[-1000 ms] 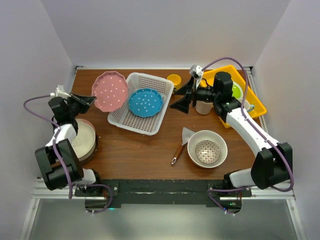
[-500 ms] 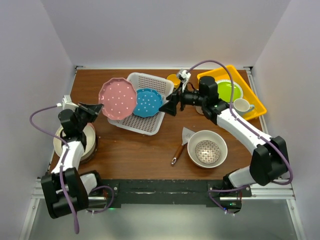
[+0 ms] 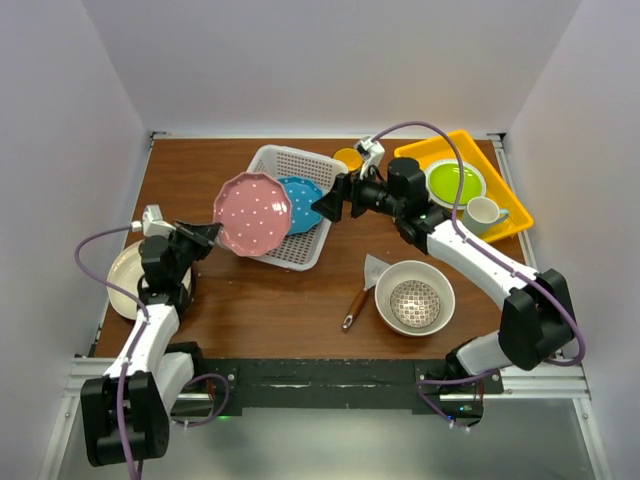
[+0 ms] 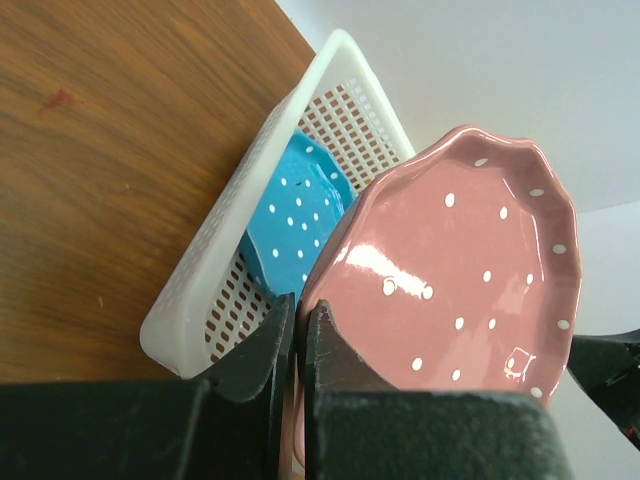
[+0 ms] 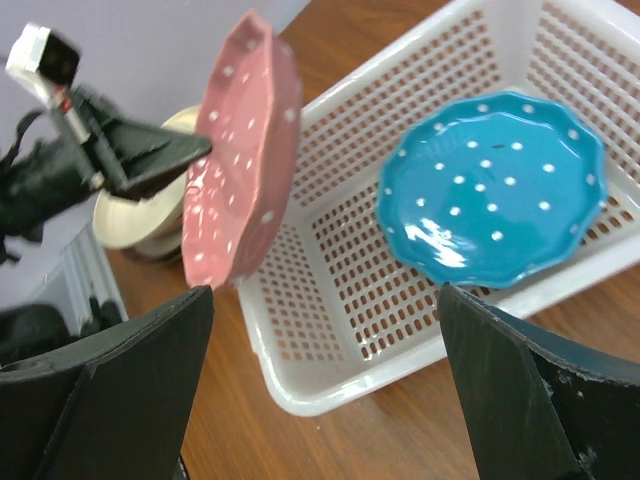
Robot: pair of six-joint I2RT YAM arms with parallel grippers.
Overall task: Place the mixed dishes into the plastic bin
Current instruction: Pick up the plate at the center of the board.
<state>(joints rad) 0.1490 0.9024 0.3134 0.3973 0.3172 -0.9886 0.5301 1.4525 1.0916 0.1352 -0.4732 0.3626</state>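
Observation:
My left gripper (image 3: 212, 232) is shut on the rim of the pink dotted plate (image 3: 253, 212), which hangs tilted over the left side of the white plastic bin (image 3: 300, 262). In the left wrist view the jaws (image 4: 297, 310) pinch the pink plate's (image 4: 460, 270) edge. A blue dotted plate (image 3: 302, 198) lies inside the bin. My right gripper (image 3: 325, 203) stands open and empty at the bin's right rim. The right wrist view shows the pink plate (image 5: 240, 160), the blue plate (image 5: 490, 190) and the bin (image 5: 330, 390) past wide-open fingers (image 5: 325, 300).
A large cream bowl (image 3: 396, 275) holding a small patterned bowl (image 3: 414, 304) sits front right, a wooden-handled spatula (image 3: 362, 290) beside it. A yellow tray (image 3: 505, 200) carries a lime-green plate (image 3: 456, 183) and a cream mug (image 3: 483, 212). A yellow mug (image 3: 348, 160) is behind the bin. Cream dishes (image 3: 125, 280) are stacked far left.
The left arm has carried the pink plate rightward and nearer, over the bin's left side. The right gripper has shifted slightly left to the bin's right rim, still open.

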